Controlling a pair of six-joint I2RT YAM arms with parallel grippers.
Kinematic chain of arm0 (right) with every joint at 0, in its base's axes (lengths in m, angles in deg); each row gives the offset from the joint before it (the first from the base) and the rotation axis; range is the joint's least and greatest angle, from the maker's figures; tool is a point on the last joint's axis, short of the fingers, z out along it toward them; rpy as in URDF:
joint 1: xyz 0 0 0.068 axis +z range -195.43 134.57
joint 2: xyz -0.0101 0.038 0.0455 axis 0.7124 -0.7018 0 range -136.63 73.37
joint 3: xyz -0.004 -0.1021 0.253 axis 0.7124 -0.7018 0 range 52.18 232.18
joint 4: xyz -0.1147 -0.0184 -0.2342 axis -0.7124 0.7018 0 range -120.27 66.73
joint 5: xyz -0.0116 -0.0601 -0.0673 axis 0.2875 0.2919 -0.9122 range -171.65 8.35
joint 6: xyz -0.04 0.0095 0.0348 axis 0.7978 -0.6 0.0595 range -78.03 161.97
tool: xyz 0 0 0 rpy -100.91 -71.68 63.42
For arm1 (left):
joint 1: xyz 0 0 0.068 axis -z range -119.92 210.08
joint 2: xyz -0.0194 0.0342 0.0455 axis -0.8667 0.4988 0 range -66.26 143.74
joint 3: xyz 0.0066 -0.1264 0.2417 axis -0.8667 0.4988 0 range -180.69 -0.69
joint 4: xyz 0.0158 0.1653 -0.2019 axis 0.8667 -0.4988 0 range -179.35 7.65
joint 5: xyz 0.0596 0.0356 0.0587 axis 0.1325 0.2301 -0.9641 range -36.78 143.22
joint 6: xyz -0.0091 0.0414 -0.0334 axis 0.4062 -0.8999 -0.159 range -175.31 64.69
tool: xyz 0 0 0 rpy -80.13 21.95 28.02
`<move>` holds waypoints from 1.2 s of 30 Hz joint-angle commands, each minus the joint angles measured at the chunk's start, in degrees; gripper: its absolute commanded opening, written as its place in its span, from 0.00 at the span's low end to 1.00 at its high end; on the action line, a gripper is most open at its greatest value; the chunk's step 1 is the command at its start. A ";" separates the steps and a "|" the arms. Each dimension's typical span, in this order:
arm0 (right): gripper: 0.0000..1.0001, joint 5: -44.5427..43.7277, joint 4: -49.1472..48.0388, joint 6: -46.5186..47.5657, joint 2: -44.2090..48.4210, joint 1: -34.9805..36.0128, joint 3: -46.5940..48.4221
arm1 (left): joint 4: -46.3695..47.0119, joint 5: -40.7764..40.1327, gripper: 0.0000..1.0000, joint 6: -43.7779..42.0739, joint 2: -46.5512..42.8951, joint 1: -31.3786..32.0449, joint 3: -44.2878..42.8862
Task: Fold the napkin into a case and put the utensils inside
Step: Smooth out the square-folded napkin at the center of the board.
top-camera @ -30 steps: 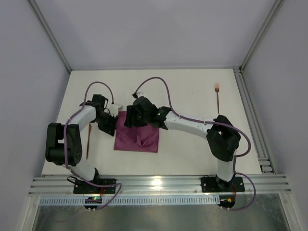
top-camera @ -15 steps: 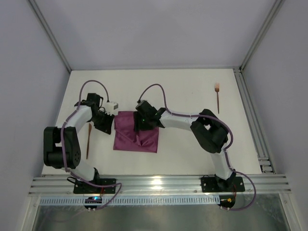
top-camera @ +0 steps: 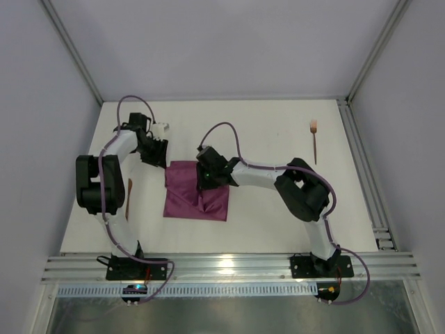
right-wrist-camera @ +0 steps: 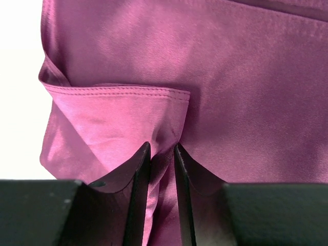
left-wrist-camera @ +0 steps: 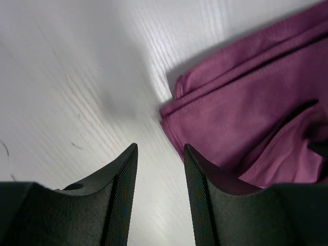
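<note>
The right gripper (right-wrist-camera: pixel 158 154) pinches a raised fold of the napkin (right-wrist-camera: pixel 246 92) between its fingers. The rest of the cloth lies flat just past them. It looks soft, light and floppy, so a folded edge is best to grab. The left gripper (left-wrist-camera: pixel 160 154) is open and empty, with the napkin's corner just ahead. The fork (top-camera: pixel 314 139) lies well off to the right.

Plain maroon-purple all over the napkin (top-camera: pixel 197 191), satin sheen, matching stitching along one hem. Copper on the fork (top-camera: pixel 314 139). Pale cream-white on the bench (top-camera: pixel 278 132), faint grain. Black with fine ribbing on the left claw (left-wrist-camera: pixel 160 149), black again on the right claw (right-wrist-camera: pixel 161 147). White and black on the right arm (top-camera: pixel 264 177), mauve on its cable (top-camera: pixel 224 125).
</note>
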 commanded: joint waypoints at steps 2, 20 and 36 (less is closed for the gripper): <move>0.28 -0.40 -2.18 2.15 3.49 0.56 -1.23 | 0.34 1.03 0.44 3.35 6.00 -0.36 -3.75; 0.16 -1.36 -3.68 5.31 6.22 2.85 -1.23 | -2.64 5.60 0.27 2.47 9.18 -0.36 -3.58; 0.12 -0.57 -4.12 6.28 7.01 3.11 -1.41 | 1.31 6.30 0.00 3.61 7.00 -0.45 -2.70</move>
